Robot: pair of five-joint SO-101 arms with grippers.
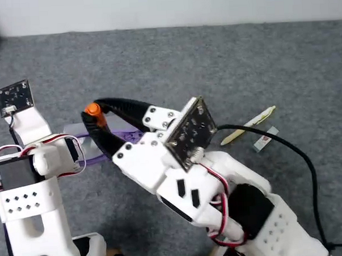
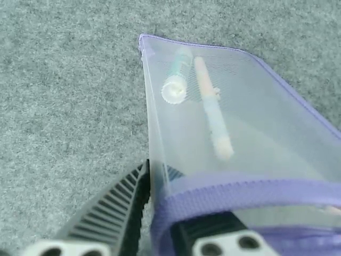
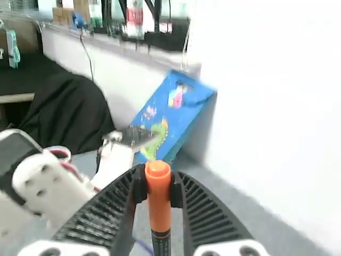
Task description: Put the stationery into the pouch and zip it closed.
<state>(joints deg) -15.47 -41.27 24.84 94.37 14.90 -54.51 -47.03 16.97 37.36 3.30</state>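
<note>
Mid-loading, the right end effector [image 3: 157, 184], clamped on an orange marker [image 1: 93, 110], hung over the clear pouch [image 2: 240, 122] at centre left of the high view, its rim pinched tight by the left end effector [image 2: 160, 224]; next, seemingly, the marker must drop into the mouth

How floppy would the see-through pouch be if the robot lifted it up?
Probably quite floppy: the pouch is thin clear film with only a purple zip band for stiffness, and the left gripper pinches just one edge. Likely light too, with a green pen and a pale pen seen inside. Those could slide when it tilts.
</note>
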